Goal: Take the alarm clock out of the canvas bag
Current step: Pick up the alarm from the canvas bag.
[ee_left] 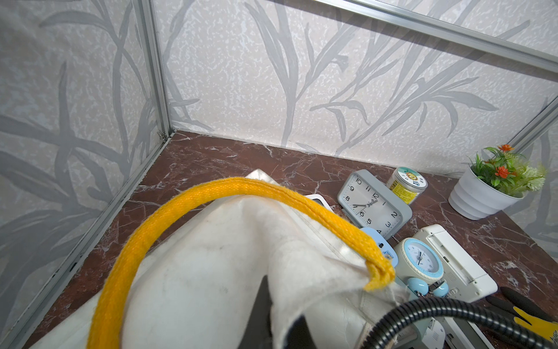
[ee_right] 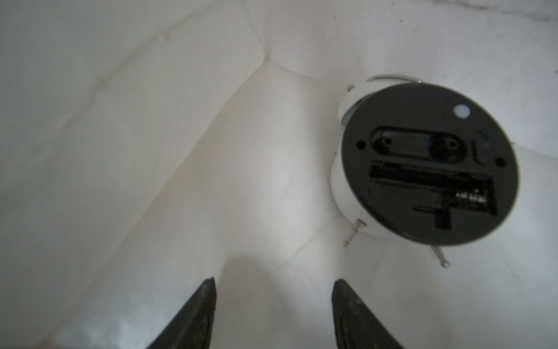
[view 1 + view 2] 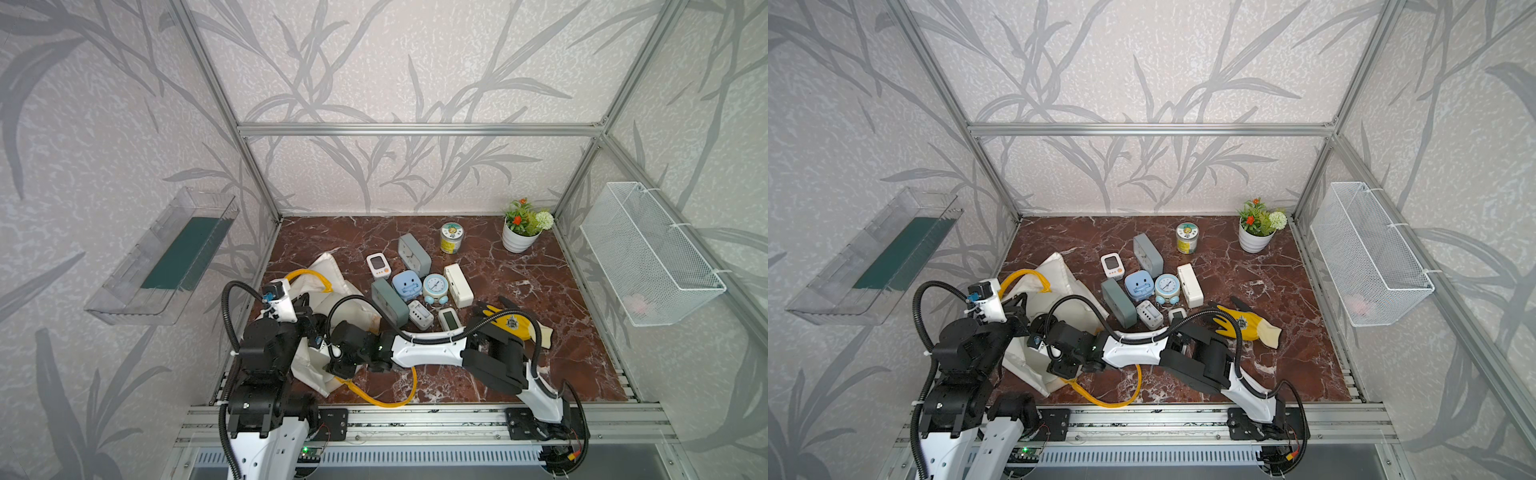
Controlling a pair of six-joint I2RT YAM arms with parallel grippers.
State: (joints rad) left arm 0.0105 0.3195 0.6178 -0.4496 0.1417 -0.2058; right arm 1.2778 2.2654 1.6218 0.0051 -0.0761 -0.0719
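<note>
The off-white canvas bag [image 3: 328, 270] [image 3: 1054, 270] with yellow strap handles [image 1: 229, 187] lies at the table's front left, its mouth towards the arms. My left gripper [image 1: 279, 314] [image 3: 308, 314] is shut on a fold of the bag's rim and holds it up. My right gripper [image 2: 274, 282] is inside the bag [image 2: 136, 136], open, with nothing between its fingers. The alarm clock [image 2: 428, 163], white and round with a black back plate, lies ahead of that gripper and off to one side, against the bag's inner wall. In both top views the clock and the right fingers are hidden by the canvas.
Several other clocks stand mid-table right of the bag, among them a grey square one [image 3: 409, 249] and a blue round one [image 3: 435, 286]. A yellow glove [image 3: 515, 324], a jar [image 3: 451, 237] and a potted plant [image 3: 521, 232] lie further right. A wire basket [image 3: 648, 257] hangs on the right wall.
</note>
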